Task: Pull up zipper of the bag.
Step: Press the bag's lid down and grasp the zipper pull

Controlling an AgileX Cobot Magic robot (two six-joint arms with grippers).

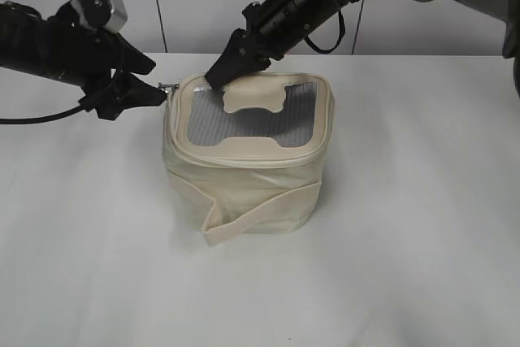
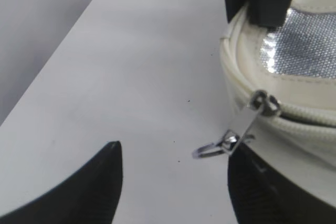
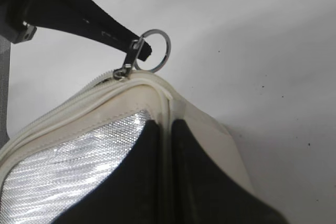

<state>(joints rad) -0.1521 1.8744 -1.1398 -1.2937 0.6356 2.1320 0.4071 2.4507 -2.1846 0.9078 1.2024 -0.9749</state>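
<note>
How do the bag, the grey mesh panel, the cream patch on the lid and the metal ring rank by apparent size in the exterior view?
1. Bag
2. Grey mesh panel
3. Cream patch
4. Metal ring, barely visible beside the left gripper

All four sit at a similar distance from the camera, so the order is reliable.

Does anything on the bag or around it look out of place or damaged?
Nothing looks damaged. The bag stands upright, zipper track intact. One oddity: its strap hangs loose at the front, its end sticking out. The right tool presses on the lid rim.
</note>
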